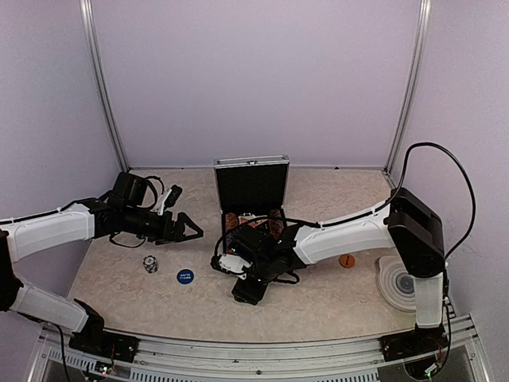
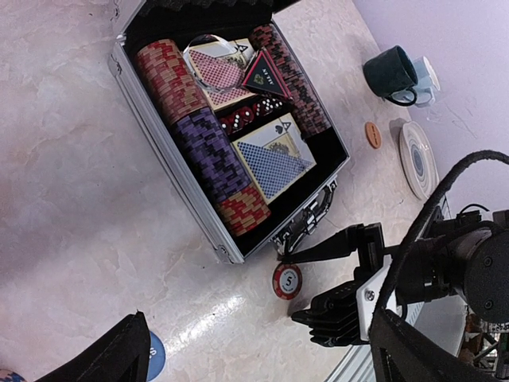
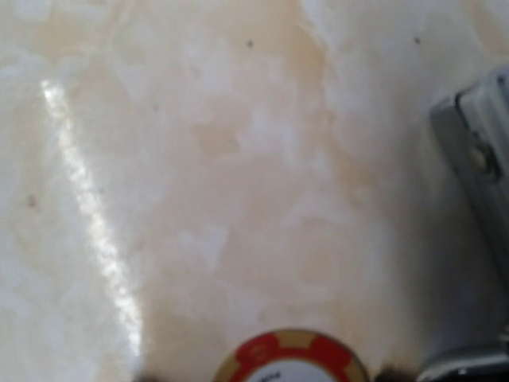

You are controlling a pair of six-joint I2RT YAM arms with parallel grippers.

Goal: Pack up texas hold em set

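The silver case (image 1: 250,163) stands open at the table's middle. In the left wrist view its black inside (image 2: 330,155) holds rows of red and dark chips (image 2: 203,147), a red deck (image 2: 219,76), a blue deck (image 2: 274,163) and a black triangle (image 2: 265,76). A red chip (image 2: 287,280) marked 5 lies flat on the table just before the case's front latches. My right gripper (image 2: 318,280) is open and low, its fingers either side of that chip (image 3: 290,368). My left gripper (image 1: 191,228) hovers open and empty to the left of the case.
A blue round button (image 1: 184,276) and a small dark-and-white piece (image 1: 149,263) lie front left. An orange button (image 1: 346,260) and a grey ringed coaster (image 1: 400,282) lie to the right. A dark mug (image 2: 390,72) and a pale-blue mug (image 2: 427,76) stand beyond them.
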